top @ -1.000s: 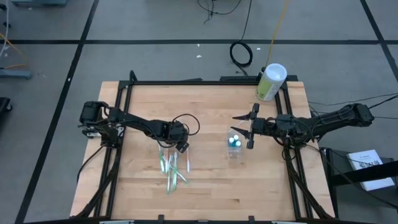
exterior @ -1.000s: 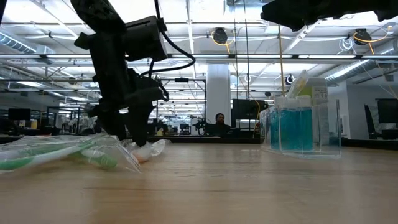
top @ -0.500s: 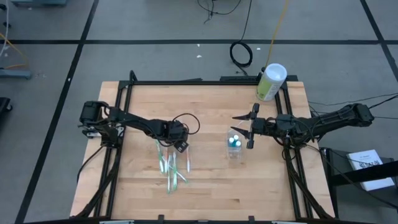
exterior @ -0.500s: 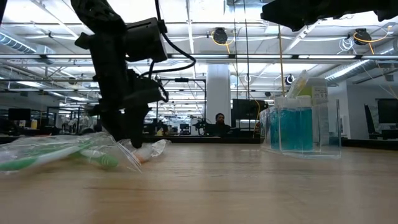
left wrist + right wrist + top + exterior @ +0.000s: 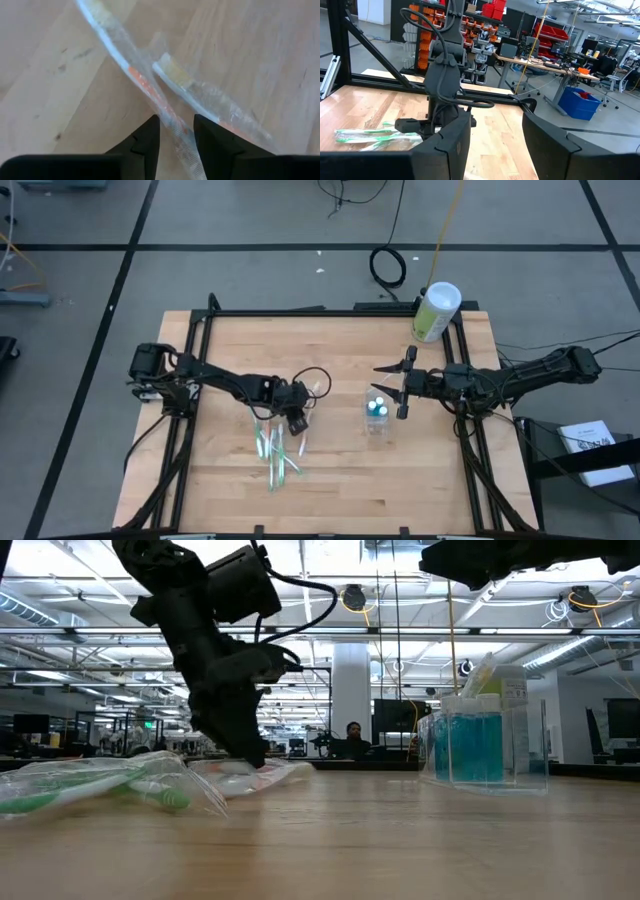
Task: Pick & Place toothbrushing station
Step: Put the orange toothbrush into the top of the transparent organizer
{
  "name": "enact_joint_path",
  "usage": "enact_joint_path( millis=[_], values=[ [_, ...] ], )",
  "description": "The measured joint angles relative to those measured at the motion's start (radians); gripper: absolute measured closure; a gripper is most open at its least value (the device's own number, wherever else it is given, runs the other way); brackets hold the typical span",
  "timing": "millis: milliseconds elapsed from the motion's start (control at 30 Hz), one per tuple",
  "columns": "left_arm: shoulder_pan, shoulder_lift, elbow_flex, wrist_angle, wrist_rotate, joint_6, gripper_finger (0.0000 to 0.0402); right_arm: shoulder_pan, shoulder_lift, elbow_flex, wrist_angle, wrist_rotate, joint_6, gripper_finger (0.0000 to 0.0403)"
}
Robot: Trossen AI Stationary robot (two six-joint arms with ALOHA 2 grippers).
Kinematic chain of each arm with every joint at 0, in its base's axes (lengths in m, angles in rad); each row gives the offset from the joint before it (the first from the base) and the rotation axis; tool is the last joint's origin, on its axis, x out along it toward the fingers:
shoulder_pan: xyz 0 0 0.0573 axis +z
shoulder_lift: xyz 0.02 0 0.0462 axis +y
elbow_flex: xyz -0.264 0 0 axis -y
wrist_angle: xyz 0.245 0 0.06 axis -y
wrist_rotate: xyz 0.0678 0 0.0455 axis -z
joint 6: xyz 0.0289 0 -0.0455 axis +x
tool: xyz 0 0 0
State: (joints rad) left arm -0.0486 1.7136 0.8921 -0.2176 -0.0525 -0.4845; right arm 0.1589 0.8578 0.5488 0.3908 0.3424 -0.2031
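Several slim toothbrushes in clear wrappers (image 5: 276,450) lie flat on the wooden table left of centre, green ones nearest in the low view (image 5: 90,785). My left gripper (image 5: 297,420) slants down at the pile's far right end, closing on one wrapped white-and-orange toothbrush (image 5: 125,65). A second wrapped toothbrush (image 5: 200,97) lies beside it. The small clear cup (image 5: 377,416) stands upright right of centre with white-topped teal items inside (image 5: 478,745). My right gripper (image 5: 400,386) hangs open and level above the cup's far side (image 5: 495,135). My left gripper has the wrapped white-and-orange toothbrush between its two fingers at the handle part past the orange section (image 5: 172,127). The fingers (image 5: 150,137) come from above, slanting down, and lie across the toothbrush. The wrapper's far end (image 5: 290,770) rests low on the table.
A pale-green canister with a white lid (image 5: 436,310) stands at the table's far right corner. Black frame rails (image 5: 300,311) border the table. Bare wood lies between the pile and the cup and along the near edge. A person (image 5: 353,734) sits far off in the room.
My left gripper has moved a little toward the table's right edge and rolled about its own axis, and its fingers have closed in on the wrapped toothbrush. That toothbrush's wrapper end has swung toward the right, while the other toothbrushes have stayed put.
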Motion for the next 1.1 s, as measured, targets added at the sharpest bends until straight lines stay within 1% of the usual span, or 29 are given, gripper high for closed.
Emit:
enact_joint_path(
  millis=[167, 367, 500, 667, 867, 967, 1100],
  values=[
    [-0.003, 0.004, 0.0, -0.036, -0.003, 0.024, 0.0293, 0.0, 0.0, 0.0, 0.0, 0.0, 0.0, 0.0232],
    [-0.004, 0.005, 0.001, -0.065, -0.054, 0.097, 0.0315, 0.0, 0.0, 0.0, -0.001, 0.0, 0.0, 0.0232],
    [-0.004, 0.004, 0.002, -0.085, -0.074, 0.138, 0.0343, 0.0, 0.0, 0.0, 0.0, 0.0, 0.0, 0.0232],
    [-0.004, 0.002, 0.002, -0.092, -0.13, 0.162, 0.0392, 0.0, 0.0, 0.0, -0.001, 0.0, 0.0, 0.0232],
    [-0.004, 0.002, 0.002, -0.094, -0.18, 0.166, 0.0394, 0.0, 0.0, 0.0, 0.0, 0.004, 0.0, 0.0232],
    [-0.003, -0.006, 0.002, -0.099, -0.201, 0.168, 0.0398, 0.0, 0.0, 0.0, -0.003, 0.046, 0.0, 0.0232],
    [-0.003, -0.04, 0.002, -0.098, -0.262, 0.174, 0.0398, -0.001, 0.0, 0.0, -0.018, 0.11, 0.001, 0.0232]
  ],
)
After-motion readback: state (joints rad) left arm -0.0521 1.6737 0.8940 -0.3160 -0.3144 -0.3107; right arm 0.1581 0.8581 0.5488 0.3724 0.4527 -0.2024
